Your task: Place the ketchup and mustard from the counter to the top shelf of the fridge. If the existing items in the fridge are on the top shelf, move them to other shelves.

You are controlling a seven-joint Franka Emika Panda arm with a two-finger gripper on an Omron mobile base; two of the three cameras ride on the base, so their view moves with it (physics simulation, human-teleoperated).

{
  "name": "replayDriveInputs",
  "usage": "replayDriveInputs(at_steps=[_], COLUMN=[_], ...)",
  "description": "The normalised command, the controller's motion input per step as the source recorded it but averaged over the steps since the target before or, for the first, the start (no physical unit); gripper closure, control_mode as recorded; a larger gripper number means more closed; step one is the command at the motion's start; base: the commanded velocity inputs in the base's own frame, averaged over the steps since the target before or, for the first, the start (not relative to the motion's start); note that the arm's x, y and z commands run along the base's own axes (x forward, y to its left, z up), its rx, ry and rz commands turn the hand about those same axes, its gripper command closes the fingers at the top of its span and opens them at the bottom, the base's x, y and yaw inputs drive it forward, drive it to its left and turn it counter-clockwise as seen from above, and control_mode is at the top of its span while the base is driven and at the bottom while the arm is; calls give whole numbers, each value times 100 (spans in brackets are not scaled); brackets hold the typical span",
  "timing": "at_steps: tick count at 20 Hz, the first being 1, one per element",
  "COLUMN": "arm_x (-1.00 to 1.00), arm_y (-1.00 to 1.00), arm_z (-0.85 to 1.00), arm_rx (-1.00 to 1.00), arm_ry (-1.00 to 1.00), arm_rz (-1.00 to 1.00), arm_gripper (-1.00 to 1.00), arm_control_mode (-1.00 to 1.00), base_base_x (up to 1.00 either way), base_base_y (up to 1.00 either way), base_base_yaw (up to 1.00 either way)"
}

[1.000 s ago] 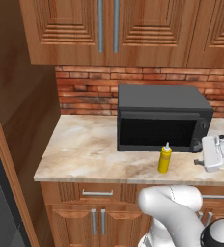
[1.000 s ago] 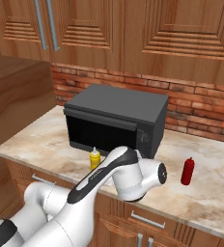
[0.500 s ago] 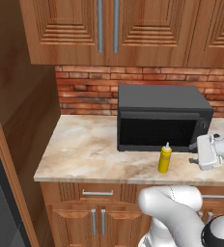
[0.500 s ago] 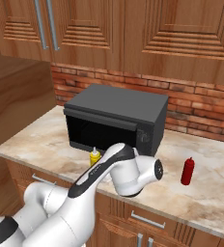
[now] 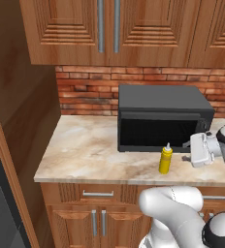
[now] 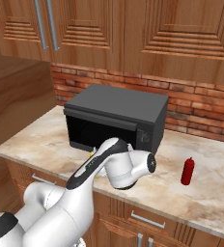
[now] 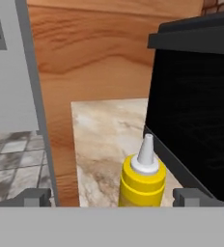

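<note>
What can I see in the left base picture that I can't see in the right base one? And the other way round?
Left base view's extra: the whole yellow mustard bottle, standing upright on the counter just in front of the microwave. In the right base view, the arm covers nearly all of it.
Right base view's extra: the red ketchup bottle, upright on the counter to the right of the microwave.
Both share the black microwave, the marbled counter, the brick wall and the wooden cabinets above.

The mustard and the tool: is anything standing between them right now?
No. In the hand view the mustard stands right ahead between the two open fingertips of the tool, with nothing in between. The left base view shows bare counter between them.
</note>
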Motion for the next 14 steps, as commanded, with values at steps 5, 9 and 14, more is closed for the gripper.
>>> replayDriveInputs(at_steps=[5, 9, 14], arm_x=[13, 9, 3], arm_y=[0, 0, 2], arm_z=[-6, -12, -23], arm_rx=[0, 0, -2], arm_ry=[1, 2, 4], arm_rz=[0, 0, 0], arm_gripper=[-100, -100, -100], arm_control_mode=[-100, -100, -100], base_base_x=[0, 0, 0], base_base_y=[0, 0, 0], base_base_yaw=[0, 0, 0])
